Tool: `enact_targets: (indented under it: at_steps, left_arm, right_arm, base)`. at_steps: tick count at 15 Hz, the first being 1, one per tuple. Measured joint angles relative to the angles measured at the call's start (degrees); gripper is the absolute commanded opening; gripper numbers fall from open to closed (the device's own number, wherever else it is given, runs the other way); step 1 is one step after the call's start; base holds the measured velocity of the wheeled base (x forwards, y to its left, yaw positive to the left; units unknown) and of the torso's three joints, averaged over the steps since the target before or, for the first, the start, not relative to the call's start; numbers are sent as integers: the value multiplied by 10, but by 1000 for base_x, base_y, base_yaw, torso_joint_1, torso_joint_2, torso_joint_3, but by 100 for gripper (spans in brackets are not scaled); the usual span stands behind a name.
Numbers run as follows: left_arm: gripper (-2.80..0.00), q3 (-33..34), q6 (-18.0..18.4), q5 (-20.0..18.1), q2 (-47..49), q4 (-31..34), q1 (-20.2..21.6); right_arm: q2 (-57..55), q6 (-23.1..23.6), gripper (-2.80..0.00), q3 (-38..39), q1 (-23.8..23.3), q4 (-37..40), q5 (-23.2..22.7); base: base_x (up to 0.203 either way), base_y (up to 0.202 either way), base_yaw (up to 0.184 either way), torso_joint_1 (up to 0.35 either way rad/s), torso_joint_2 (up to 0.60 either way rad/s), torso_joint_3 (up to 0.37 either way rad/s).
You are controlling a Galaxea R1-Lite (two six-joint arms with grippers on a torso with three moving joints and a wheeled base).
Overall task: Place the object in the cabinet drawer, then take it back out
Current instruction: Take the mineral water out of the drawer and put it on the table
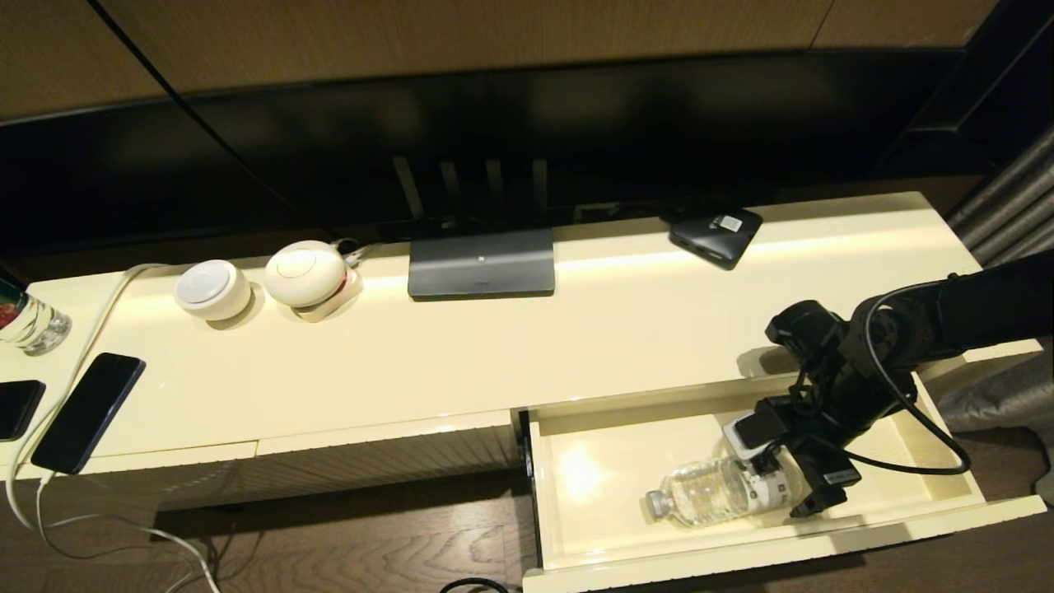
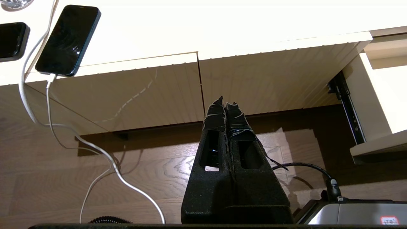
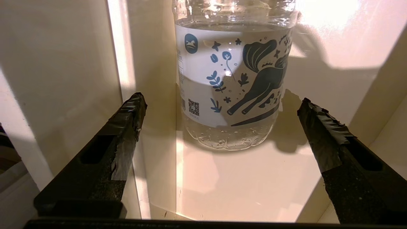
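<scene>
The right gripper stands spread wide, its fingers either side of the bottle's base and clear of it; the bottle lies on its side in the open drawer, cap toward the robot's left; the left gripper is clenched on nothing, parked low before the closed ribbed fronts; a phone lies on the cabinet top.

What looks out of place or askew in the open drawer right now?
Nothing is spilled or damaged. The small clear plastic water bottle lies on its side in the glossy cream drawer, capped, with the open right gripper just behind its base.
</scene>
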State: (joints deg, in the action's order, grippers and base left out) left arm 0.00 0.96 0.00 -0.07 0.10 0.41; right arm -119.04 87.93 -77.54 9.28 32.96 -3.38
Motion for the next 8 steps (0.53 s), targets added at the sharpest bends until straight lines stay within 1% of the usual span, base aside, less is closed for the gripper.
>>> enact_targets:
  at_steps: [8]
  left_arm:
    - [-280, 0, 0, 0, 0, 0, 0]
  right_arm:
    - [-4, 0, 0, 4, -2, 0, 1]
  base:
    - [0, 0, 0, 0, 0, 0]
